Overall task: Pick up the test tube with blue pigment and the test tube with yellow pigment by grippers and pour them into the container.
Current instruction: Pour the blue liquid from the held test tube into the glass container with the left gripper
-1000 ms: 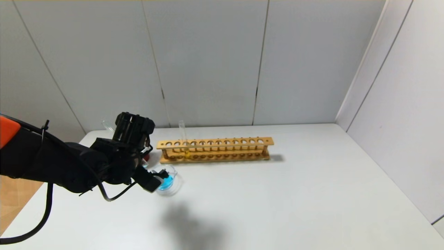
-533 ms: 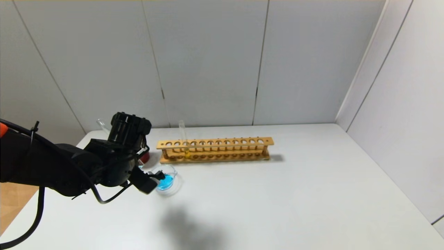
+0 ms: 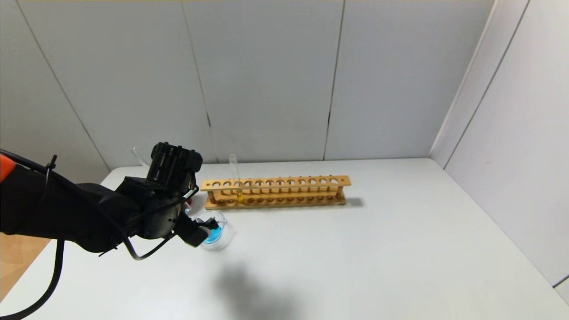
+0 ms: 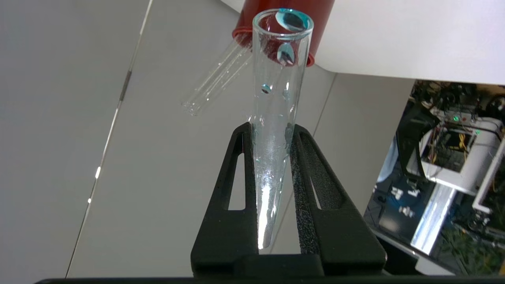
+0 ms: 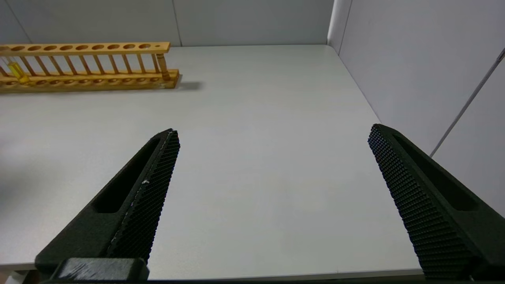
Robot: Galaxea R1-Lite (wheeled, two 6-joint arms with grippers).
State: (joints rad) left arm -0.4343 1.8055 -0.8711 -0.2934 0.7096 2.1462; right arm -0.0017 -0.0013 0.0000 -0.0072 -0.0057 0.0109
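Nearest, the right hand [image 5: 272, 205] hangs parked over the bare white surface [image 3: 378, 249], its fingers spread wide. Farther in, the left hand [image 4: 271, 130] pinches the test tube with blue pigment [image 4: 276, 118], tipped mouth-down, only blue droplets clinging inside. Just below sits the container [image 3: 216, 234], holding blue liquid. Behind it a red cup [image 4: 284, 31] stands. Beyond, the test tube with yellow pigment [image 3: 235, 180] stands upright in the wooden rack [image 3: 275, 192].
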